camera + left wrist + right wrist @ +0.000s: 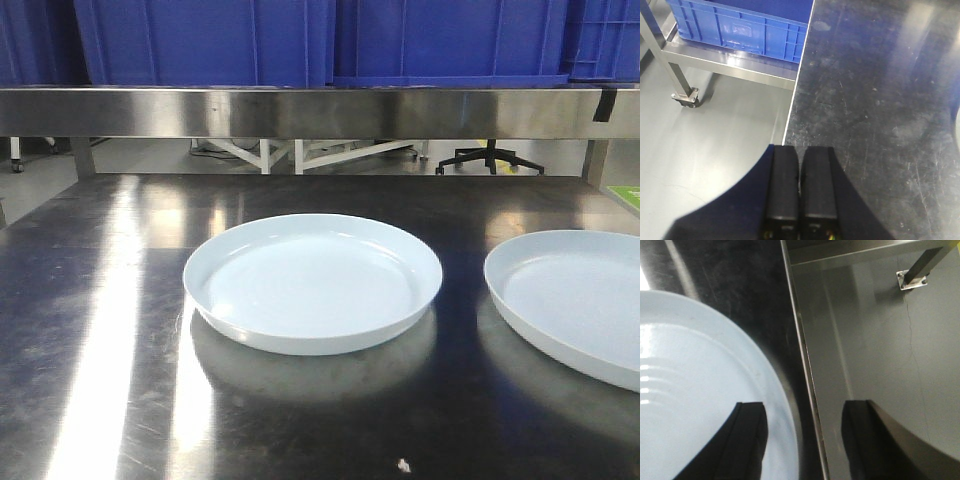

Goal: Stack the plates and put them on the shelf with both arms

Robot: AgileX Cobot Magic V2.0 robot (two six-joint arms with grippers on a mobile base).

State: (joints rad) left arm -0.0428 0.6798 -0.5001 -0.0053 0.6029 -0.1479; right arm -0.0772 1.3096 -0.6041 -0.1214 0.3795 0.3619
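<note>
Dark steel tabletop [90, 330] bears two plates [312, 283] lying apart.

Table [90, 330]: dark steel top, scuffed, glossy — glare streaks.
Centre plate [313, 280]: flat on the table, rim up.
Second plate [575, 300]: right of the centre plate, apart — partly out of view.
White fleck [404, 465]: on the table, in front of the centre plate.

Open tabletop [462, 340] between two plates [312, 283]
</note>
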